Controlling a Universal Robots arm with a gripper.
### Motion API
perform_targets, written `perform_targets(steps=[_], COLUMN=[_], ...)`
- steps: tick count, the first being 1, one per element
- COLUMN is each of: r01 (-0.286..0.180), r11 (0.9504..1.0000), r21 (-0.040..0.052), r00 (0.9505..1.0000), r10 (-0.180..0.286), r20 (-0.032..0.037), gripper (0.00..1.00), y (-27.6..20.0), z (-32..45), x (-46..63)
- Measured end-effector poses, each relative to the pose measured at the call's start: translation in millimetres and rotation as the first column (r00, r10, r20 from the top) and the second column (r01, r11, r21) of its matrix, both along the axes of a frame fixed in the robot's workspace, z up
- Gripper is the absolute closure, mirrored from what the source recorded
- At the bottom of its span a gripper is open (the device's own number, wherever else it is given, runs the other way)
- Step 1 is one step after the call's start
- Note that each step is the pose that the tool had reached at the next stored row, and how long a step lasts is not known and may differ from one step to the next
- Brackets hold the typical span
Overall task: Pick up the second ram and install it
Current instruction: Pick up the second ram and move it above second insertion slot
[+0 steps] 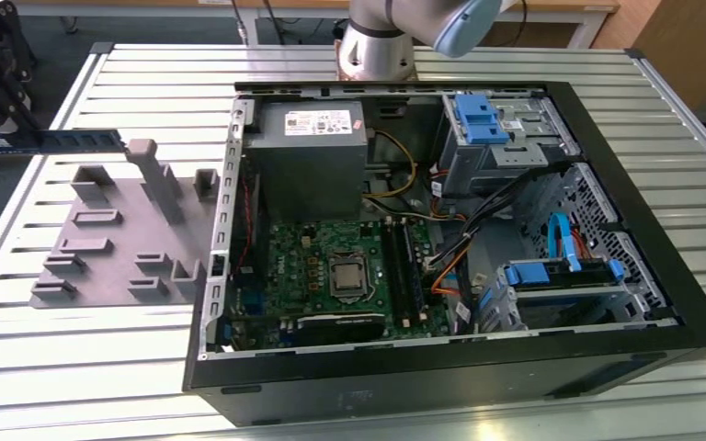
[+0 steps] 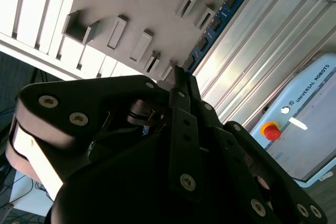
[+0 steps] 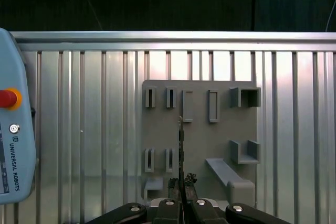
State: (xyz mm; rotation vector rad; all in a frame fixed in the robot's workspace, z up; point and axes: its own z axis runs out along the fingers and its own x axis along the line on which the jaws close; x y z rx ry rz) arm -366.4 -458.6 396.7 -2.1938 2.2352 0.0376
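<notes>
The second ram (image 1: 52,140), a long blue board, hangs level in the air at the exterior view's left, beyond the grey holder plate (image 1: 120,239). In the first wrist view I see the ram (image 3: 181,140) edge-on as a thin dark line over the holder plate (image 3: 199,129). My gripper (image 3: 183,182) is shut on it near its middle. The second wrist view shows the ram (image 2: 220,19) reaching out from the gripper (image 2: 178,74) past the plate's slots. The green motherboard (image 1: 328,266) with its long black slots (image 1: 404,266) lies inside the open computer case (image 1: 610,276).
A grey power-supply box (image 1: 310,156) sits above the motherboard. Blue drive brackets (image 1: 482,119) and cable bundles (image 1: 488,220) fill the case's right side. A teach pendant (image 3: 13,124) with a red button lies on the slatted metal table (image 1: 120,386).
</notes>
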Motion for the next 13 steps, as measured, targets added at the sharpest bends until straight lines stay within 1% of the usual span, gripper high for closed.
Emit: perform_targets(steps=[13], r01=[0.0], r11=[1.0], r21=[-0.0001], r00=[1.0], r10=[0.0], r20=[0.0], gripper=[0.86], y=[0.0], z=[0.1], x=[10.5])
